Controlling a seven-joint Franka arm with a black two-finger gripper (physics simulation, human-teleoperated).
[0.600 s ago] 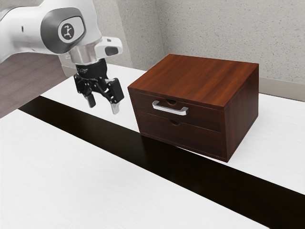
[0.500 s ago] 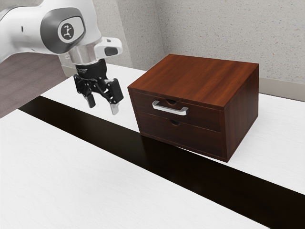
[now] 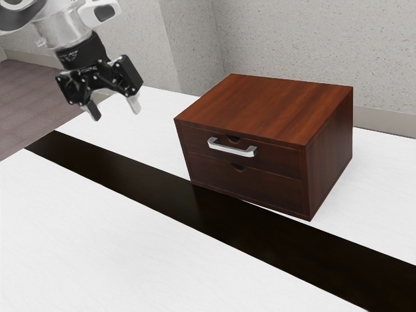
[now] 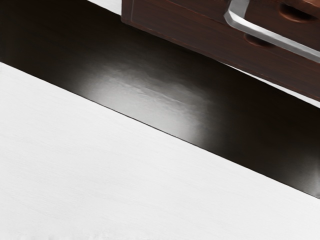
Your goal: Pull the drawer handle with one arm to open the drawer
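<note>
Approach step: fingers (image 3: 134, 104) spread wide, holding nothing, hover above table (image 3: 97, 260), well apart from handle (image 3: 232, 147) on shut top drawer (image 3: 266, 155) of wooden cabinet (image 3: 279, 107). Next: reach to handle, straddle its bar, close

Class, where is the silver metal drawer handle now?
Exterior view: the silver metal handle sits on the upper drawer of the brown wooden cabinet, toward that view's right of the black two-finger gripper.
</note>
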